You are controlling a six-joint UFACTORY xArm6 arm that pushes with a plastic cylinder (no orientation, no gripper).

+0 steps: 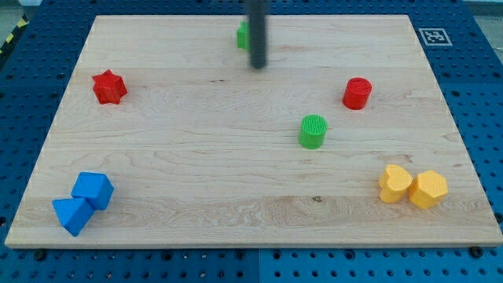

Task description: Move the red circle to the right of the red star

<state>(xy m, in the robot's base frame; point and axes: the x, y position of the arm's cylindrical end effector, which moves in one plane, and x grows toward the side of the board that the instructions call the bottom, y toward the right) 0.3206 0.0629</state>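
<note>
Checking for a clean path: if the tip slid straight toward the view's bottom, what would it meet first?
Probably nothing: below my tip the board looks free. The green cylinder sits off to the view's right.

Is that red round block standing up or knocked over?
Standing up: the red circle shows its flat round top above its curved side, resting on the board.

A pale wooden board lies on blue perforated table (evenly lit) — marker tag at corner.
</note>
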